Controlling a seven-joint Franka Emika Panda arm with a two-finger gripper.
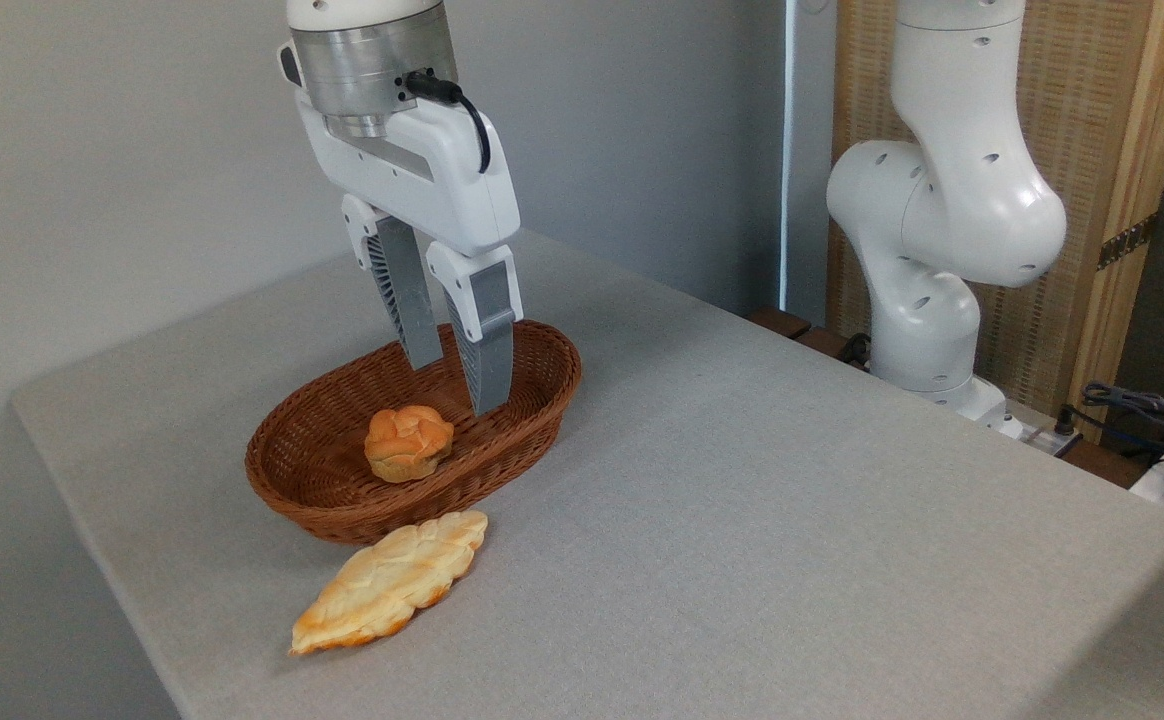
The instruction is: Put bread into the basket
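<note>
Wicker basket (532, 385) sits beneath the empty, parted gripper (457, 385), while the bread (389, 583) lies flat on the table (792, 520) just outside the rim, toward seven o'clock from the fingers, its long axis running from two to eight.

Woven wicker basket (542, 385), matt cloth table (792, 520)

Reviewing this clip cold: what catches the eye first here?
The end effector hangs open and empty above the wicker basket, which holds a small round bun. The long leaf-shaped bread lies flat on the table just in front of the basket, not yet inside.
</note>
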